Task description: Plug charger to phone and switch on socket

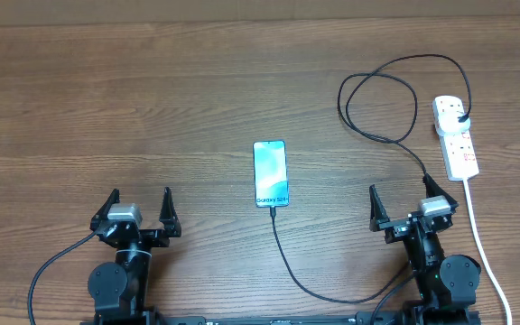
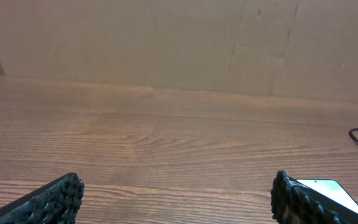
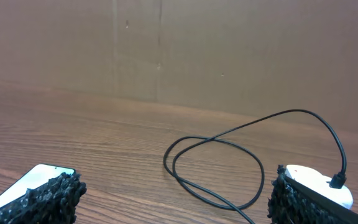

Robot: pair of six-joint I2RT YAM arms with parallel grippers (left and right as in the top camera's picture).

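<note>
Nearest me sat the left fingers (image 1: 168,206) and right fingers (image 1: 375,204) — two sets, both spread wide, empty. On the tabletop (image 1: 152,108) I counted one phone (image 1: 271,173) at centre, one charger (image 1: 274,226) running from its near edge to one socket (image 1: 456,137) at far right.

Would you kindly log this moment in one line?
left gripper open | right gripper open | charger tip at phone | plug in socket
</note>
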